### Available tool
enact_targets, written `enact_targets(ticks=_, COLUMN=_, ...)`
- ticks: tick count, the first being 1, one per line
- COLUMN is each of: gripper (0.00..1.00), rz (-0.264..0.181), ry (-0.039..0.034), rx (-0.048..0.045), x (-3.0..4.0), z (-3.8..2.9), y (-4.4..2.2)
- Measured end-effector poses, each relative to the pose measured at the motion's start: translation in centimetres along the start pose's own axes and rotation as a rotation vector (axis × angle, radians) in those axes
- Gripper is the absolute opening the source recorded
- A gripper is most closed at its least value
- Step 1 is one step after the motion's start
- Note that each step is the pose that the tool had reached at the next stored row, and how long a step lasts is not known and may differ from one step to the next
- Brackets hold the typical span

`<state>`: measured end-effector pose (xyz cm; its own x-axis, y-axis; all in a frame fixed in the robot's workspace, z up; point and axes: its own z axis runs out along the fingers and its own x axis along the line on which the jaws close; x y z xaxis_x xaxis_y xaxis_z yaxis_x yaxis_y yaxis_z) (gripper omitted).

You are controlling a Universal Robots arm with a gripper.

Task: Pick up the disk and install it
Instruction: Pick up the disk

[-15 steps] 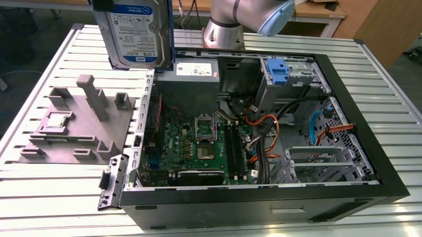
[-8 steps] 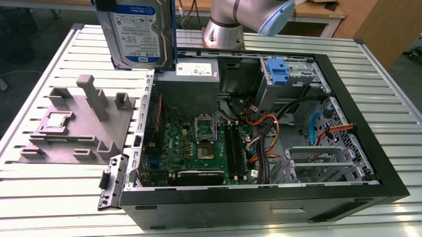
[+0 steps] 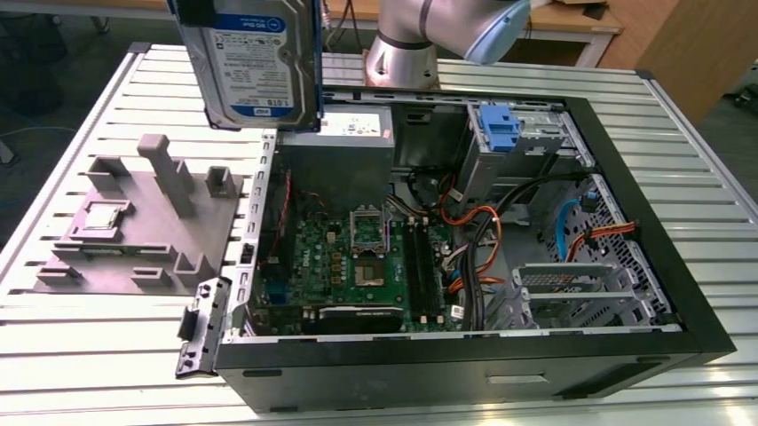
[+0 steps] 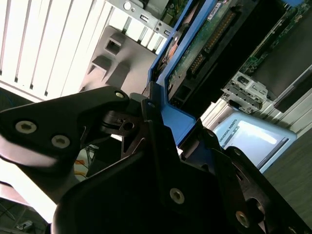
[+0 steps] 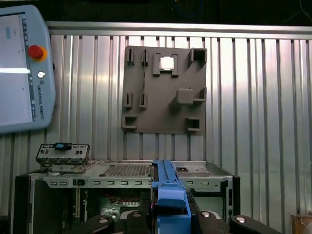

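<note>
The disk (image 3: 255,62), silver-grey with a white-and-blue label and bright blue rails, hangs upright in the air over the far left corner of the open computer case (image 3: 663,266) in the exterior view. In the second wrist view my gripper (image 4: 165,126) is shut on the disk's blue rail (image 4: 171,114), and the disk's green circuit board (image 4: 204,44) faces the camera. The first wrist view looks along the disk's edge (image 5: 168,195), with the black fingers (image 5: 209,222) on either side of it.
The case holds a motherboard (image 3: 355,257), cables, an upright blue latch (image 3: 501,124) and a metal drive cage (image 3: 580,293). A grey fixture plate (image 3: 130,231) with a small square chip (image 3: 101,216) lies at the exterior view's left. A teach pendant (image 5: 19,68) rests on the slatted table.
</note>
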<state>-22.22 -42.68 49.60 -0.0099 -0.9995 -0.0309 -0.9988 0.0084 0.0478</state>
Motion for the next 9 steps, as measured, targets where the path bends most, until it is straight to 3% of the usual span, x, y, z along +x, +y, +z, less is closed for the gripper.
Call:
enact_targets(ticks=4, gripper=0.37, rz=0.000, ry=-0.0001, rx=0.0001, x=0.03, z=-0.03, y=-1.40)
enact_targets(ticks=9, gripper=0.37, rz=0.000, ry=0.0000, rx=0.0000, x=0.02, z=-0.06, y=-2.56)
